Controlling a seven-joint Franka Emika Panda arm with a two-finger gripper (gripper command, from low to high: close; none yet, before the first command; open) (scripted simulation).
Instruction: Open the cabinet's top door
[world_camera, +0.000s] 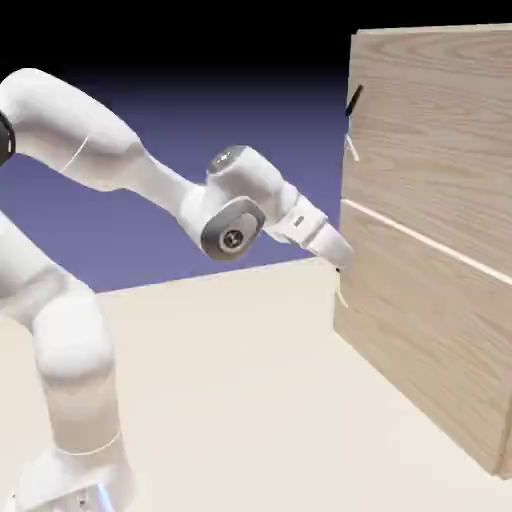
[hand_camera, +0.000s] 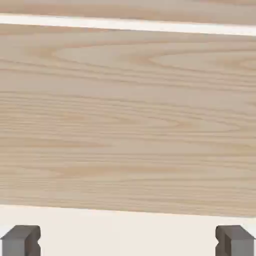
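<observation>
Open claw (hand_camera: 128, 241), wood cabinet (world_camera: 430, 240), closed top door (world_camera: 430, 140)

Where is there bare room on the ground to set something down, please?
The pale ground looks bare between the robot's base and the cabinet. It is crowded where the gripper nears the cabinet's front.

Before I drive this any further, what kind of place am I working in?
Most likely a simulated robot test scene, not a real room: a plain blue-violet backdrop, a bare cream floor-like surface, and a white jointed robot arm facing a boxy wood-grain cabinet.
</observation>
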